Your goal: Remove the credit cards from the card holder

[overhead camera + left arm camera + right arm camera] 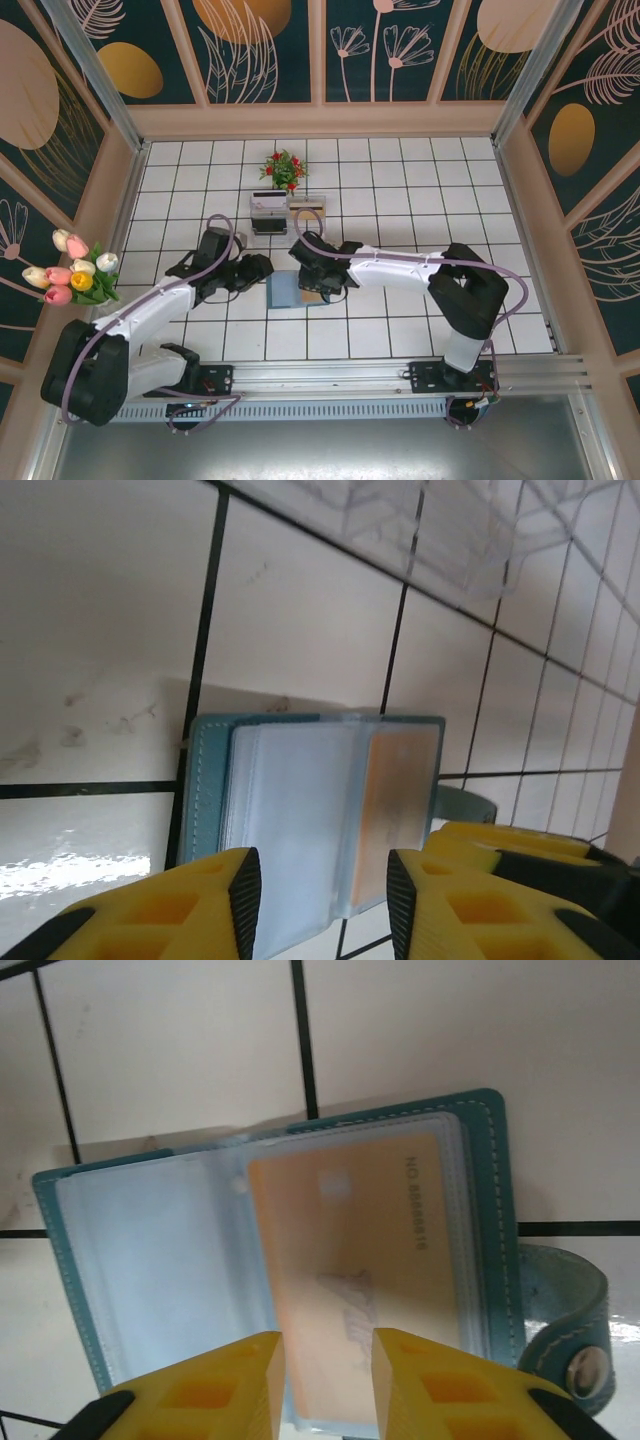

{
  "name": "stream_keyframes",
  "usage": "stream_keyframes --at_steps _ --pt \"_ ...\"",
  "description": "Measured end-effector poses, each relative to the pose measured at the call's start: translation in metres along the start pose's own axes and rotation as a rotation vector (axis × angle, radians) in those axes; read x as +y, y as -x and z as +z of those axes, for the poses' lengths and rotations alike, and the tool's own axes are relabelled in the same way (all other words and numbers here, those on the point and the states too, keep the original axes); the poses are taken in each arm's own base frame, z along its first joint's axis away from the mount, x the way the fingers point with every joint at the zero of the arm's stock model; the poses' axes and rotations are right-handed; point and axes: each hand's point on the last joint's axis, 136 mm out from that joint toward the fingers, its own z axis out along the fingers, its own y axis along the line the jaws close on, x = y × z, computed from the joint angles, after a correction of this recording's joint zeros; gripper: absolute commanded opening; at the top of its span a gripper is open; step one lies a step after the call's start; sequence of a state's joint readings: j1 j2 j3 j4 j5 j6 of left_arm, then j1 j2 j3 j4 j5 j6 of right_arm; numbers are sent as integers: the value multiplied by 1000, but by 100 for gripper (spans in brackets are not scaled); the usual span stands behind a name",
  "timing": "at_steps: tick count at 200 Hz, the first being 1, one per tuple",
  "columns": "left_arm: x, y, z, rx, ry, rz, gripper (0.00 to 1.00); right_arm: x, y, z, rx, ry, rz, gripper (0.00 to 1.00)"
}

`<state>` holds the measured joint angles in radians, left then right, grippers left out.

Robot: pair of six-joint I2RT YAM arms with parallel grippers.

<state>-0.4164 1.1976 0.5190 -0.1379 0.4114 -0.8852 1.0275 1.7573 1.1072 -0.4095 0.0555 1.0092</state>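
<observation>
The teal card holder (283, 292) lies open on the white tiles between my two grippers. Its clear sleeves fan out from the stitched cover (490, 1210). One pale orange credit card (350, 1230) sits inside the right-hand sleeve, with printed digits along its edge. My right gripper (328, 1360) hangs over that card's lower edge, its yellow jaws a narrow gap apart with nothing pinched between them. My left gripper (325, 880) reaches in from the other side of the card holder (205, 780). Its jaws stand apart, straddling the sleeves beside the orange card (395, 800).
The holder's snap strap (580, 1360) curls off its right side. A clear acrylic rack (285, 212) stands just behind the holder, with a red-flowered plant (284, 168) beyond it. Tulips (75, 268) lean in at the left wall. Wooden walls enclose the tiled floor.
</observation>
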Motion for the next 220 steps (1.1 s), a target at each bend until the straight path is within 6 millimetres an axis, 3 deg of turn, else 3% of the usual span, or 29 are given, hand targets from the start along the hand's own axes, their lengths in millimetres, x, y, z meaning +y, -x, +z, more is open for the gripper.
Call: stream_keyframes --at_steps 61,137,220 --pt "9 -30 32 115 58 9 36 -19 4 6 3 -35 26 34" --pt "18 -28 36 98 90 1 33 -28 6 12 18 -31 28 33" --pt "20 -28 38 98 96 1 32 -27 3 15 37 -6 4 26"
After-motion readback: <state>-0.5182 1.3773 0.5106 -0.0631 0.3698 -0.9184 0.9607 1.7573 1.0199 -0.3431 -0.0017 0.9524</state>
